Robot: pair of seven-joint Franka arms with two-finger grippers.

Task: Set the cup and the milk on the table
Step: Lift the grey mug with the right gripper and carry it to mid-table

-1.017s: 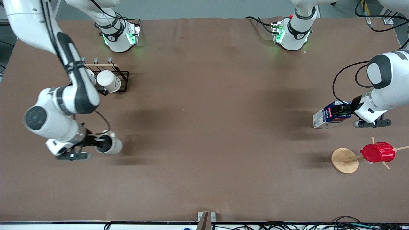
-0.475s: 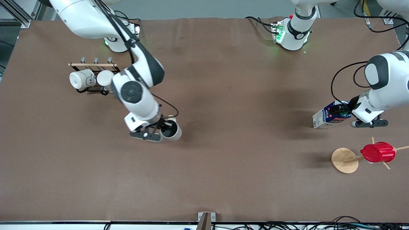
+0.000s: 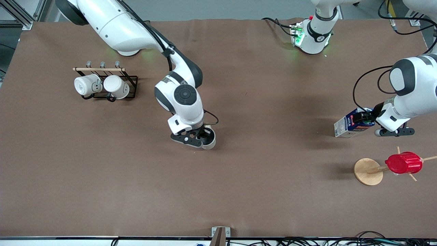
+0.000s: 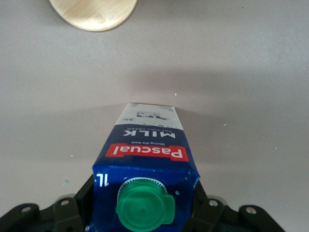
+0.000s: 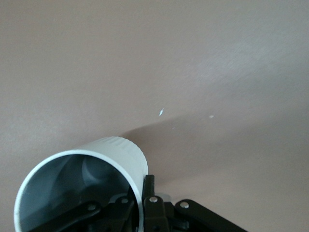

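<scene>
While my right gripper (image 3: 203, 136) carries the cup (image 3: 209, 140) over mid-table, my left gripper (image 3: 369, 118) is closing on the milk (image 3: 351, 124).

Clenched on the cup's rim, the right arm has swung in from the mug rack (image 3: 106, 83) across the last second. The milk stands on the table (image 3: 266, 191) between closing fingers, at the left arm's end; its label reads "Pascual" and "MILK". Past it is a round wooden base (image 4: 94, 13). I judge both placings still pending.
</scene>
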